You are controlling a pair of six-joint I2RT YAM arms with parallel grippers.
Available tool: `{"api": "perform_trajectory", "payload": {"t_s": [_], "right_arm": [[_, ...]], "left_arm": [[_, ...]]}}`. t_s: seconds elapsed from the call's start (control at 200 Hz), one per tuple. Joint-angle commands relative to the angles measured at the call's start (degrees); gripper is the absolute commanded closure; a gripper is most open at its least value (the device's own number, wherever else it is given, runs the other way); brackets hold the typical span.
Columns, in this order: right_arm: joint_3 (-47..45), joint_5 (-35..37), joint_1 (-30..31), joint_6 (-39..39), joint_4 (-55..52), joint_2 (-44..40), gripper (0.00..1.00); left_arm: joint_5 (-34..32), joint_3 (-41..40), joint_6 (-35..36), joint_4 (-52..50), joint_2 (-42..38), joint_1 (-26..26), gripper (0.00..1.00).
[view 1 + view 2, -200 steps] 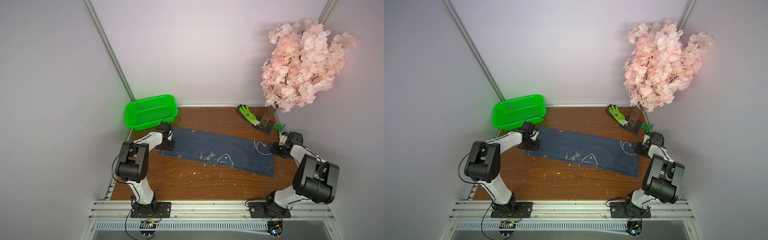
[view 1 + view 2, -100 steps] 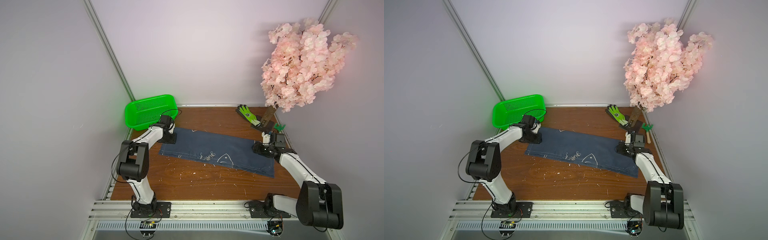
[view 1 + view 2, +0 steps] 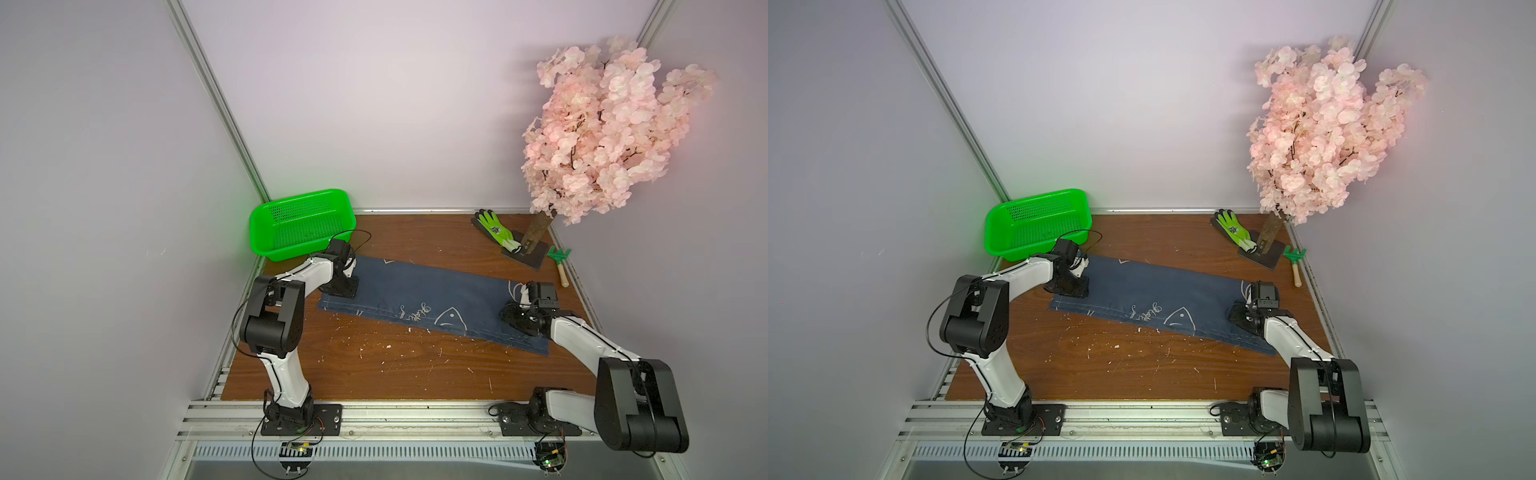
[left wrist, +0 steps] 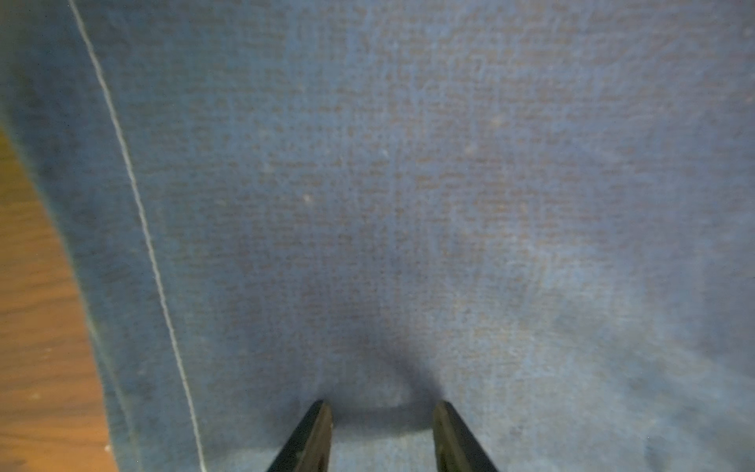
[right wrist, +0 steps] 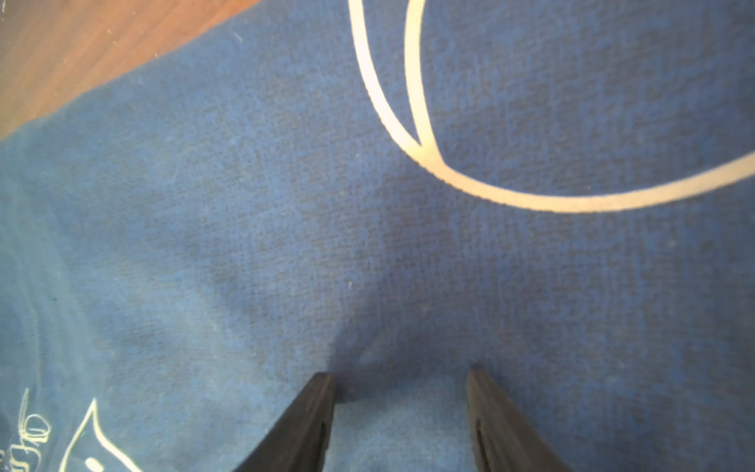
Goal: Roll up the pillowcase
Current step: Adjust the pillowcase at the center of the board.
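The pillowcase, a dark blue cloth with white fish outlines and lettering, lies flat as a long strip across the wooden table. My left gripper points down on its far-left end, and my right gripper points down on its near-right end. In the left wrist view the left gripper is open, its tips resting on plain cloth beside a pale seam line. In the right wrist view the right gripper is open on the cloth below a white outline.
A green basket stands at the back left, just behind the left arm. A green-and-black glove, a pink blossom tree on a dark base plate and a small green rake fill the back right. Pale crumbs dot the table.
My right arm has swung in from the table's right edge and now stands over the pillowcase's right end. The left gripper has shifted slightly on the left end. Both grippers have widened a little.
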Motion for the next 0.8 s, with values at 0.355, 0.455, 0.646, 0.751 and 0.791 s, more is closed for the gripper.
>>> {"api": "perform_trajectory", "payload": {"t_s": [0.355,0.455,0.646,0.751,0.791], "right_arm": [[-3.21,6.79,4.93,3.62,-10.82,-7.04,0.41],[-4.83,7.72,5.63,5.24,-12.26,-10.88,0.41],[-5.38,8.17,6.8,8.81,-14.48,-12.07,0.41],[-5.76,7.3,7.12,8.99,-14.55,-12.7,0.42],[-5.79,6.55,7.49,8.83,-14.51,-12.51,0.42]], "left_arm": [[-4.63,11.37,1.28,1.17,11.71,-6.18,0.53],[-5.37,16.29,2.41,1.07,15.15,-7.55,0.53],[-6.12,29.8,3.08,1.07,23.13,-8.76,0.53],[-6.67,37.85,4.33,0.74,27.98,-8.94,0.53],[-7.67,40.87,4.54,0.51,29.91,-8.88,0.53]]}}
